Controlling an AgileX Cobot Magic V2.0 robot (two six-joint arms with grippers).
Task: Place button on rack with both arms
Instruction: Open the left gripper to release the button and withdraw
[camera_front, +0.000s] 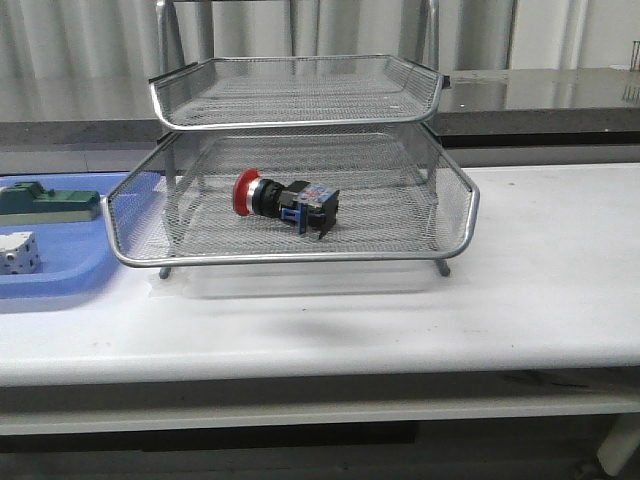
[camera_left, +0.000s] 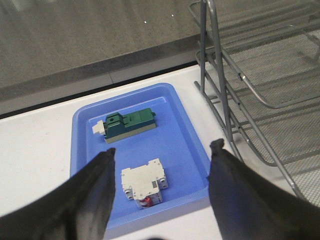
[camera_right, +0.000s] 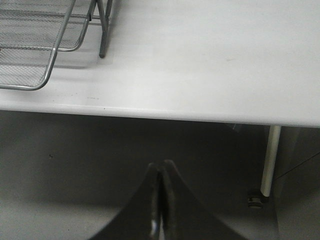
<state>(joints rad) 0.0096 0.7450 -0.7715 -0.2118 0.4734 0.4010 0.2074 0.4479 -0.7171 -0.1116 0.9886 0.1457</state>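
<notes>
Button (camera_front: 284, 204) is lying on its side in the rack's (camera_front: 455, 190) middle tier; placement looks done. You are holding the left gripper (camera_left: 161, 165) wide, empty, the right gripper (camera_right: 161, 172) closed, empty.

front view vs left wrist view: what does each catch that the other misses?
Only the front view shows the button, lying on its side in the lower visible tier of the rack.

Only the left wrist view shows the left gripper, jaws apart and empty, above the blue tray, and a white breaker-like block in full.

Both show the rack, the blue tray, the green-and-white block and the white table.
</notes>
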